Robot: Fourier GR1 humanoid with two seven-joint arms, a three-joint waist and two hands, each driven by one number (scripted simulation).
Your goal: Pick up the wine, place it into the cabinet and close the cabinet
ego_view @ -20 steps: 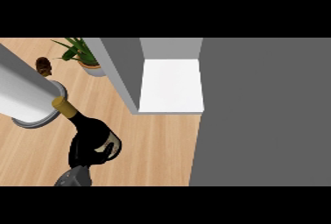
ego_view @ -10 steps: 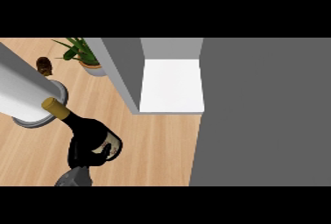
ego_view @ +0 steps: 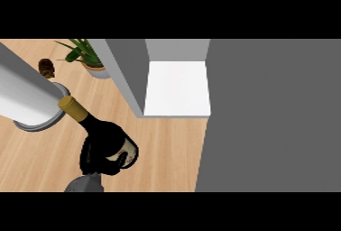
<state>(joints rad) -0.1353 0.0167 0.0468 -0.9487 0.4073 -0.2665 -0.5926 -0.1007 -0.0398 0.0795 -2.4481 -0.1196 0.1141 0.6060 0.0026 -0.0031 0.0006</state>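
One hand (ego_view: pixel 100 163) I see, probably the left, curled round the wine bottle (ego_view: pixel 103 137) (neck tilted up-left); open cabinet (ego_view: pixel 177 88) up-right of it.

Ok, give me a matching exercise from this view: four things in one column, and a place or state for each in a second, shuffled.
Things:
1. wine bottle
2. potted plant
3. cabinet shelf
4. left forearm

Places or states:
A. white, with nothing showing on it
B. on the wooden floor, beside the cabinet wall
C. held by the robot hand, neck pointing up-left
D. grey, at the view's bottom edge

Pairs: 1-C, 2-B, 3-A, 4-D
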